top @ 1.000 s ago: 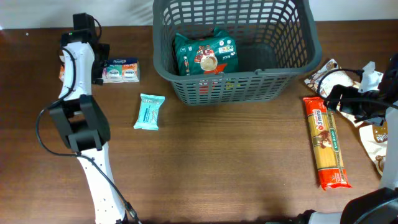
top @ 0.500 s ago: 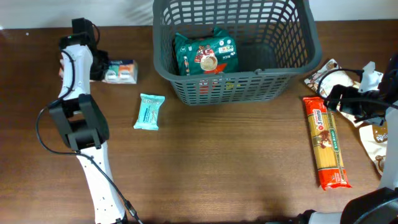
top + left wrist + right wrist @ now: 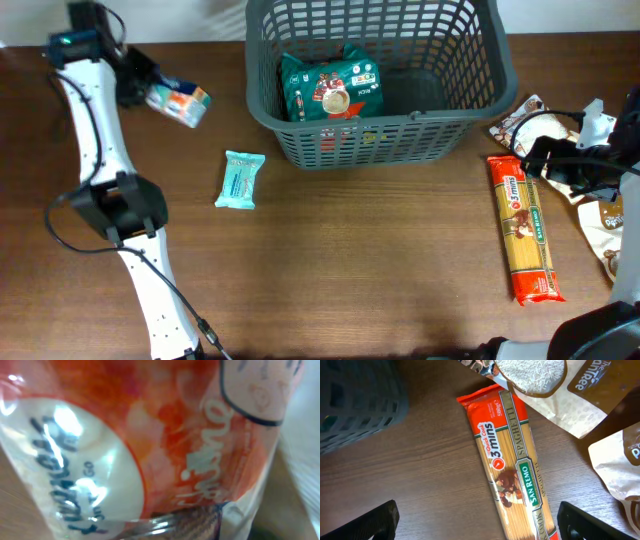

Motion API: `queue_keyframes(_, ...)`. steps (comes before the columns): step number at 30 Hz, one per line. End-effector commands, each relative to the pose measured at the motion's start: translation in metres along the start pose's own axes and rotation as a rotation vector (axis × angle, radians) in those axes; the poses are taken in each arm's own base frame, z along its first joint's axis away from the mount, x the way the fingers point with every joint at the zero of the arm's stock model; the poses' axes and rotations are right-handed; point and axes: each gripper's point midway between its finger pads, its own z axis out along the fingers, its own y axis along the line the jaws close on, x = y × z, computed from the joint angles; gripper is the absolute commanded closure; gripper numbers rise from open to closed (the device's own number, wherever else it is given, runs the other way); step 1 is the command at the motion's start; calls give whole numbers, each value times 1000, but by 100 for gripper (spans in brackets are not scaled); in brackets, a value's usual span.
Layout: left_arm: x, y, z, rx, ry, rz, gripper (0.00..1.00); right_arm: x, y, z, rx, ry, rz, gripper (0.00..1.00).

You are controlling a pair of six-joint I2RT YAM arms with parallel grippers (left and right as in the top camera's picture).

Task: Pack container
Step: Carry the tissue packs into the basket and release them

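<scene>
Grip confirmed: left fingers (image 3: 136,86) were shut tight on an orange-and-white packet (image 3: 178,102) at far left, while right fingers (image 3: 375,521) gaped wide above the spaghetti (image 3: 512,467) at right. The container (image 3: 470,60) sat far centre on the tabletop (image 3: 380,260), a green packet (image 3: 330,85) inside.

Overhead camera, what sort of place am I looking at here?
Likely a robot test bench staged for grocery packing: a wooden table, a grey basket, a spaghetti packet, and a white robot arm alongside.
</scene>
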Motion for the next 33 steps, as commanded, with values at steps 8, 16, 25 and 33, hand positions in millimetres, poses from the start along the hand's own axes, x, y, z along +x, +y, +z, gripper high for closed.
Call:
queue_keyframes(8,36,-112,-287,376,-502,654,98,-7,0,-4,-5,-21,-2,1)
queue_keyframes(16,155,-192,-417,500,-925,1431,98,-6,0,-4,-6,-21,-2,1)
queue_keyframes(25,262,-251,-374,578,-939,2009,98,-6,0,-4,-5,-21,-2,1)
queue_keyframes(33,285,-297,-265,597,-791,2145,98,-7,0,-4,-6,-21,-2,1)
